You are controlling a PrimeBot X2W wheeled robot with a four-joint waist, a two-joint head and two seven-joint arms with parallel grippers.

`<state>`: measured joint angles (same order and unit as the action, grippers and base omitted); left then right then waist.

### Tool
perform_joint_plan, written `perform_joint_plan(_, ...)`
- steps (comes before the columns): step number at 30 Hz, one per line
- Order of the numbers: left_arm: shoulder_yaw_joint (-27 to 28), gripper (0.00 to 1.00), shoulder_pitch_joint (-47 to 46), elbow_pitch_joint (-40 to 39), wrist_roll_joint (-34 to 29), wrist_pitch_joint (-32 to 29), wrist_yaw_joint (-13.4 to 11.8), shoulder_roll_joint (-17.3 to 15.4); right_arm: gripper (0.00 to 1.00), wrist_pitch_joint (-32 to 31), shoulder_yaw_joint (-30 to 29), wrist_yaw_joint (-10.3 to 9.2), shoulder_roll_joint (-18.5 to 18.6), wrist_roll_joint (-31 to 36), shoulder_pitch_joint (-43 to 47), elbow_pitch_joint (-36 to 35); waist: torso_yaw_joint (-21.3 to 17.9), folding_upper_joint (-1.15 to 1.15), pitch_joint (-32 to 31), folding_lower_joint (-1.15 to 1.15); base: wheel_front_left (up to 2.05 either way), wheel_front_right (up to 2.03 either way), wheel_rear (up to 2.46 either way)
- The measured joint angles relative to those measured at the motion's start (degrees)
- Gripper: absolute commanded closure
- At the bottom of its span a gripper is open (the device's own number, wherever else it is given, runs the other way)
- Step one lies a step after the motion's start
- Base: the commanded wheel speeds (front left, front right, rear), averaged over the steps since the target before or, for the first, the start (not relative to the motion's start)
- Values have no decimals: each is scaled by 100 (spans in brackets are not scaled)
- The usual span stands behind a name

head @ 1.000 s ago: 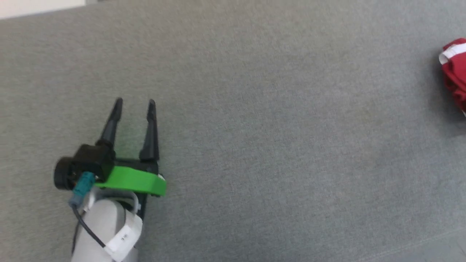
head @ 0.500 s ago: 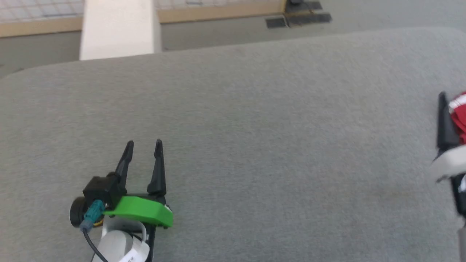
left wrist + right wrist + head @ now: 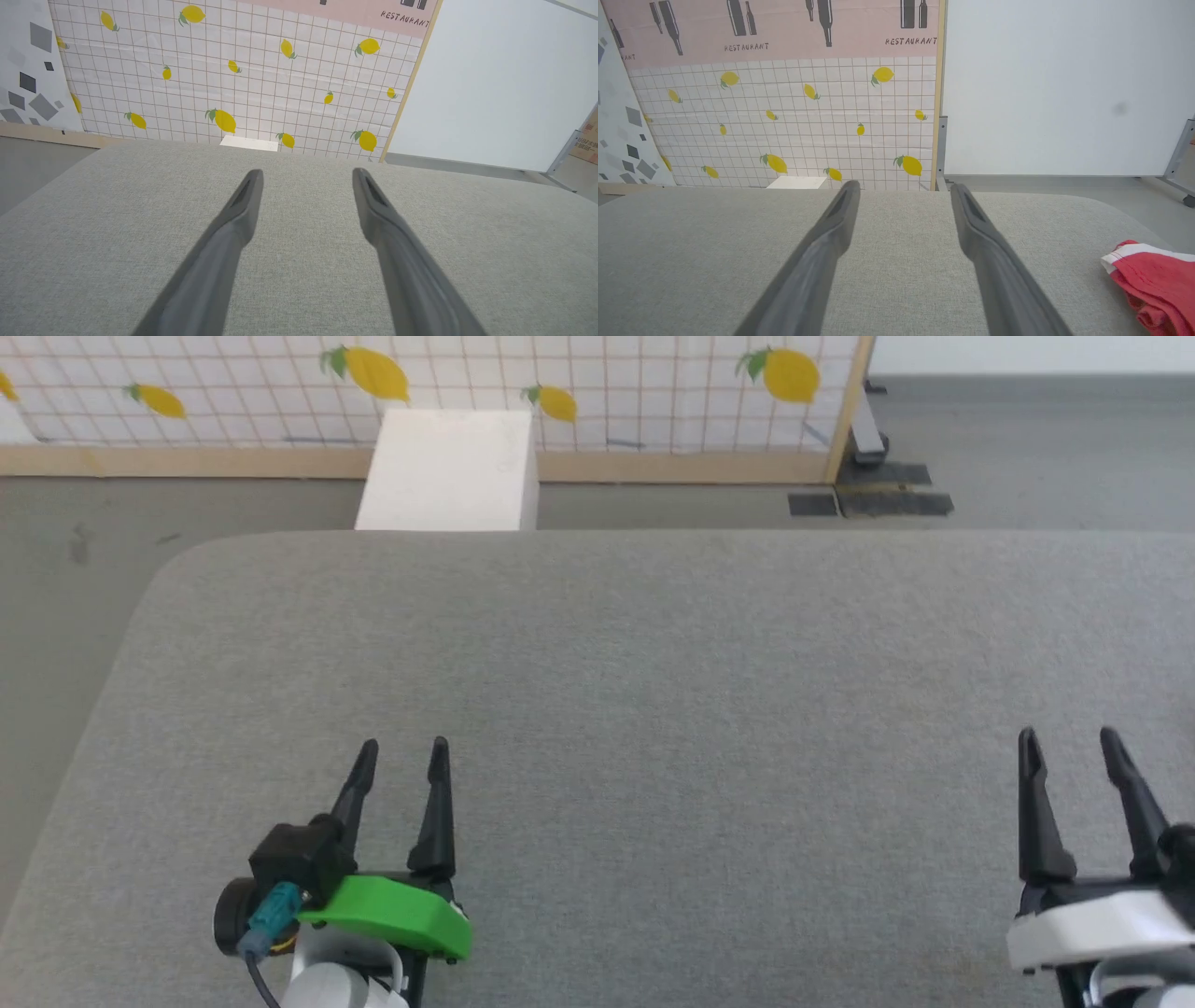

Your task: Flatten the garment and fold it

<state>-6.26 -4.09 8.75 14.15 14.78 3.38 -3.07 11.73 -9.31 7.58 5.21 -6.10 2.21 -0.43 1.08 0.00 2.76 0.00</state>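
Grey pad (image 3: pixel 653 663) | garment (image 3: pixel 1155 280) near right edge | left end effector (image 3: pixel 405 744), right end effector (image 3: pixel 1068 734): both apart

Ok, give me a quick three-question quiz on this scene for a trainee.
1. True or false: the left claw and right claw are both open.
2. In the right wrist view, the garment is: A) gripped in the right claw; B) at the lower right, apart from the right claw; C) held by the left claw.
3. Short answer: has the garment been flattened yet?

Key: 1 true. 2 B. 3 no, it lies bunched up.
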Motion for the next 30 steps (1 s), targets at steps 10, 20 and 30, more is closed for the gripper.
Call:
perform_joint_plan(10,-123,0,86,-1,156,0,-51,2,0,143,67,0,-201,182,408,-67,141,0,-160,0,0,0,0)
perform_joint_plan(20,-166,0,87,-1,201,0,-94,3,0,201,71,0,-213,82,429,58,169,0,-137,0,0,0,0)
perform_joint_plan(30,-164,0,87,15,209,0,-103,3,0,250,99,0,-215,27,433,152,162,0,-184,0,0,0,0)
